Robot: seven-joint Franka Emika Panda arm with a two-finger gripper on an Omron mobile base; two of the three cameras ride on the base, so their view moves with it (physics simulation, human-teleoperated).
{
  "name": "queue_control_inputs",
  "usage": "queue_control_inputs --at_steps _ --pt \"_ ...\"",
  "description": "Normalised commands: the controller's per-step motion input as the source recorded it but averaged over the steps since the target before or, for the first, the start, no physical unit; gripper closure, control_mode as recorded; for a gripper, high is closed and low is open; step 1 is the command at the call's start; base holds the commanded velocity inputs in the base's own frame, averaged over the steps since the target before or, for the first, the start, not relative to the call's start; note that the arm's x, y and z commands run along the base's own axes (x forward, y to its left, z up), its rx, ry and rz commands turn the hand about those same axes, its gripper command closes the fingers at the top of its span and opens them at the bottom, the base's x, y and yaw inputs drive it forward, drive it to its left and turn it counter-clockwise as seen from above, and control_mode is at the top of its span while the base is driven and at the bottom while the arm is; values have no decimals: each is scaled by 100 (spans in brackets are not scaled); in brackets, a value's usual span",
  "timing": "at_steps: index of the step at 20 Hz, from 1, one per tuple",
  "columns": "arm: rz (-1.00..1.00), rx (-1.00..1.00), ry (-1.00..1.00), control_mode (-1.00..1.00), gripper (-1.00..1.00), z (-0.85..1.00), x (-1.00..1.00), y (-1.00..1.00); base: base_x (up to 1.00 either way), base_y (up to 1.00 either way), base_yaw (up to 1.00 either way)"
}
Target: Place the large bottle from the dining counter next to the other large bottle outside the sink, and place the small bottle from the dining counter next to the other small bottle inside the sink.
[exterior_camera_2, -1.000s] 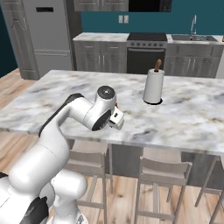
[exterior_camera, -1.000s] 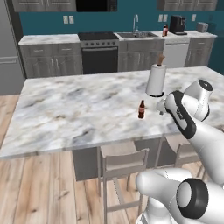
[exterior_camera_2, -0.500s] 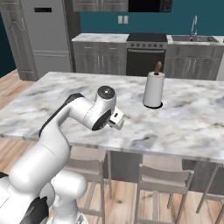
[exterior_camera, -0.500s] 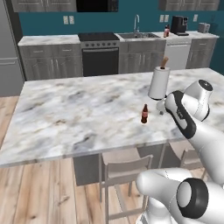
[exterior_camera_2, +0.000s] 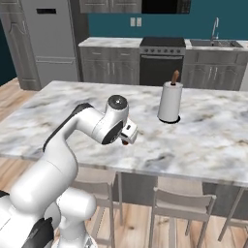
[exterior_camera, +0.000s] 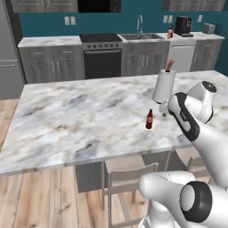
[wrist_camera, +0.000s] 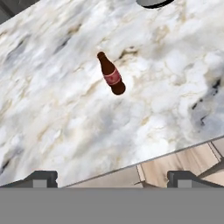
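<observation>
The two-finger claw (wrist_camera: 112, 177) hangs with jaws spread wide and empty, the small brown glass bottle with a red label (wrist_camera: 111, 74) standing upright ahead of it on the white marble dining counter (wrist_camera: 52, 109), so a careless approach could topple it.

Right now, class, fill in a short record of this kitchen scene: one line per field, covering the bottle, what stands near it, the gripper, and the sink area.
bottle: small brown bottle with a red label, standing upright on the marble dining counter
nearest neighbour: paper towel roll on its holder, beside the bottle but apart from it
gripper: gripper open, holding nothing, above the counter's near edge, short of the bottle
sink area: sink on the far counter, a bottle standing outside it
</observation>
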Motion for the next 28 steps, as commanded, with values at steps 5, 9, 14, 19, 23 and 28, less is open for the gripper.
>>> queue_control_inputs --at_steps 5,9,14,19,23,28 --pt "0 0 0 100 -100 0 0 0 32 0 0" --pt "0 0 0 100 -100 0 0 0 31 0 0" --pt "0 0 0 100 -100 0 0 0 27 0 0" --pt "0 0 0 100 -100 0 0 0 23 0 0" --pt "0 0 0 100 -100 0 0 0 27 0 0" --pt "0 0 0 100 -100 0 0 0 16 0 0"
